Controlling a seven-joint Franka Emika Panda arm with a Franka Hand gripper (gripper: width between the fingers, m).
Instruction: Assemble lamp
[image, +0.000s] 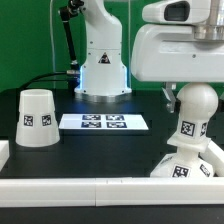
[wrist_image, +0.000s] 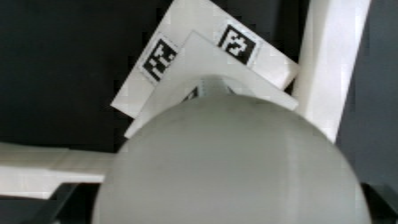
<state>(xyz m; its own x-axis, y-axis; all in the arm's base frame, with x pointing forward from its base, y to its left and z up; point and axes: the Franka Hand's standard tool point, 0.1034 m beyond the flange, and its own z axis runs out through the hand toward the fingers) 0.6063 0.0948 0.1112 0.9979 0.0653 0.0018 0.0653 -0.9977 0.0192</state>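
Observation:
The white bulb (image: 188, 130) stands upright on the low square base (image: 184, 166) at the exterior view's right. My gripper (image: 188, 97) is down around the bulb's round head. One light grey finger (image: 169, 96) shows close beside the head. The jaws press on the head. In the wrist view the bulb's head (wrist_image: 222, 160) fills the frame, with the tagged base (wrist_image: 192, 58) beneath it and dark finger tips showing at the bottom corners. The cone shade (image: 37, 117) stands apart at the exterior view's left.
The marker board (image: 104, 122) lies flat mid-table between shade and base. A white rail (image: 100, 186) runs along the table's front edge and shows beside the base in the wrist view (wrist_image: 331, 60). The arm's pedestal (image: 100, 70) stands at the back.

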